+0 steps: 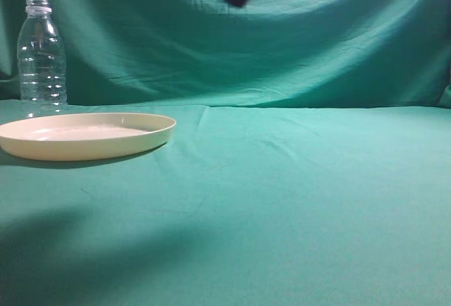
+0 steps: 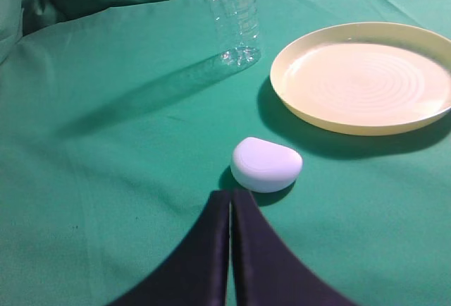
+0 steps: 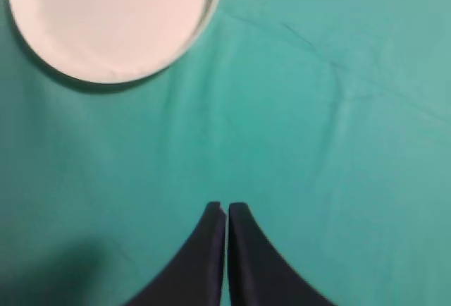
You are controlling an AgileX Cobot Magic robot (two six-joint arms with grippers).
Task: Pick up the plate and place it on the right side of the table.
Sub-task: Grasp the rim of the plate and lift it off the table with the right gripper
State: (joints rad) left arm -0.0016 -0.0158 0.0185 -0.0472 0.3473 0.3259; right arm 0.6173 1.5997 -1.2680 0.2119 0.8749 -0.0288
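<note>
The plate [image 1: 84, 135] lies flat on the counter [image 1: 296, 200] at the left of the exterior frame, untouched, with the bottle [image 1: 41, 52] just behind its far edge. Both pincers are closed and hold nothing: the left pincer [image 2: 230, 200] hangs near a white pebble-shaped lump [image 2: 266, 163], the right pincer [image 3: 225, 211] hangs high over bare cloth with the plate at the upper left of its frame.

Likely risks:
1. The rim is low and the plate lies flat, so a pincer coming down closed, or off the edge, may only push it along the wrinkled cloth.
2. A reach from the plate's far side may topple the bottle.
3. A 1-sided rim grip may let the wide plate tilt and slip.
</note>
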